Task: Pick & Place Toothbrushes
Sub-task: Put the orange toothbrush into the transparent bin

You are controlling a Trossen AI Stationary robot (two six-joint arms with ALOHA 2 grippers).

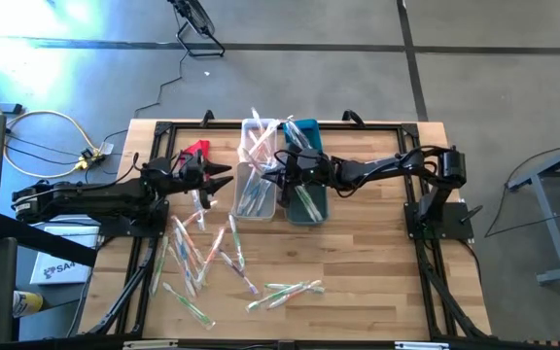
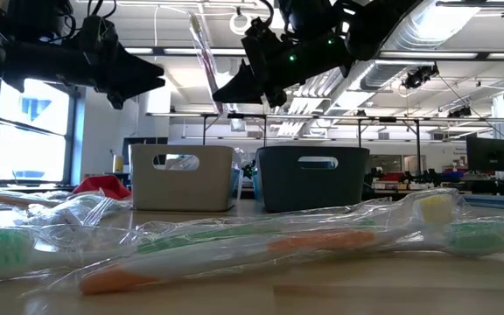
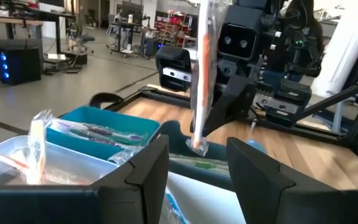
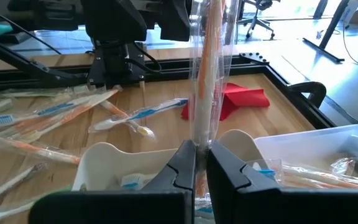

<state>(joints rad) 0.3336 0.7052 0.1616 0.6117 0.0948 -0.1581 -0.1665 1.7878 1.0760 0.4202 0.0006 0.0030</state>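
While right gripper [image 4: 201,163] is clamped on an orange-handled wrapped toothbrush [image 4: 207,74], held upright above the white bin [image 1: 256,190] and teal bin [image 1: 307,199], left gripper [image 3: 197,165] hovers beside them, fingers apart, empty. Remaining toothbrushes [image 1: 202,258] lie scattered on table [image 1: 377,262].

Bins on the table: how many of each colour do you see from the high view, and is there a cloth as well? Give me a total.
White bins: 1
Teal bins: 1
Red cloth: 1
Total: 3
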